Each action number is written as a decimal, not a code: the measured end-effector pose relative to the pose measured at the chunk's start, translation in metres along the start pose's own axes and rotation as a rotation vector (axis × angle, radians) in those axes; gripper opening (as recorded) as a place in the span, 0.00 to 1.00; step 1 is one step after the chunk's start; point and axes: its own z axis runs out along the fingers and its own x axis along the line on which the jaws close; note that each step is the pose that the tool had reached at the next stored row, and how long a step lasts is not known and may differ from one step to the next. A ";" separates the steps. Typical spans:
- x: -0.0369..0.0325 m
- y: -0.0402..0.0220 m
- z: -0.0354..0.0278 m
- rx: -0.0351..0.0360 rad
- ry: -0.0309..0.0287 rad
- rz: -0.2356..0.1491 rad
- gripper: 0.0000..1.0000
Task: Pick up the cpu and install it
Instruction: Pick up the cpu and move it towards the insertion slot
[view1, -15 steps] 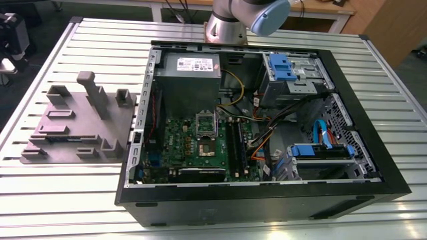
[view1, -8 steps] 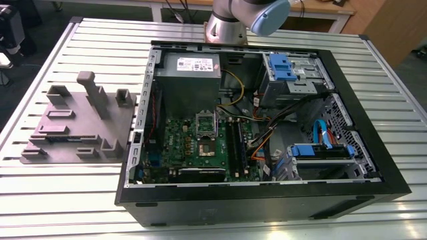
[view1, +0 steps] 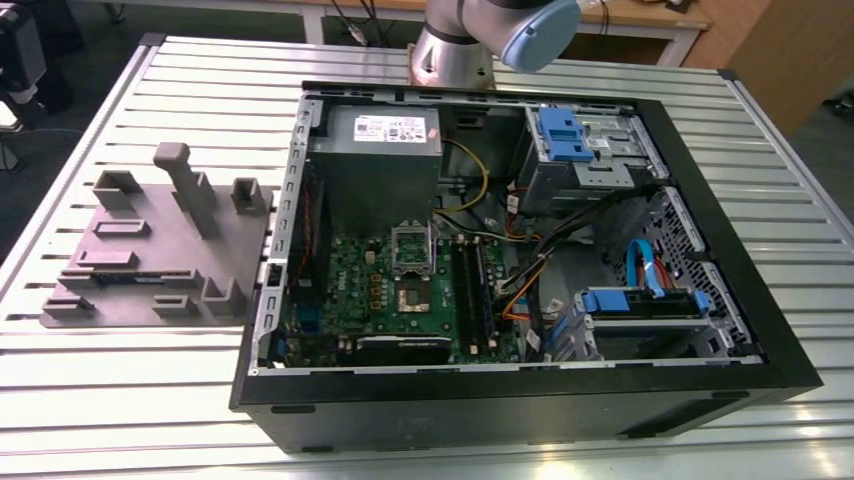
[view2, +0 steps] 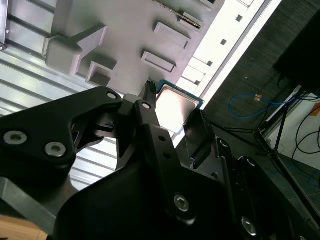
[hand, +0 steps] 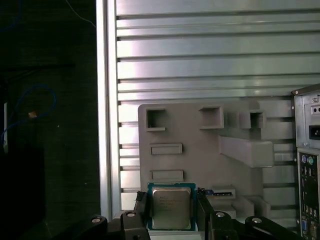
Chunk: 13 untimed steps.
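Gripping: end effector (hand: 171, 214) clamped on the cpu (hand: 171, 206), black fingers (hand: 141, 206) pressed against two opposite sides in both wrist views.
Cpu: silver-grey top facing the wrist cameras, green border showing around it; framed over the grey tray (hand: 200, 155), by the tray side nearest the counter (hand: 200, 50) edge; lifted clear of the tray.
Grey tray: flat on the slatted counter, near the edge at the exterior view's left, just beside the computer case (view1: 534, 400).
Computer case: lying open mid-counter, motherboard (view1: 461, 290) exposed.
Socket (view1: 410, 292): on the motherboard, frame raised, nothing seated inside.
Power-supply box (view1: 380, 140): in the case's far corner, close to the arm (view1: 461, 45).
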 end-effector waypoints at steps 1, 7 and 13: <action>-0.0003 0.0000 0.0000 0.0000 0.0000 0.000 0.47; -0.0020 0.0000 0.0001 -0.0001 -0.0002 0.000 0.47; -0.0032 0.0001 0.0001 -0.0001 -0.0002 0.000 0.47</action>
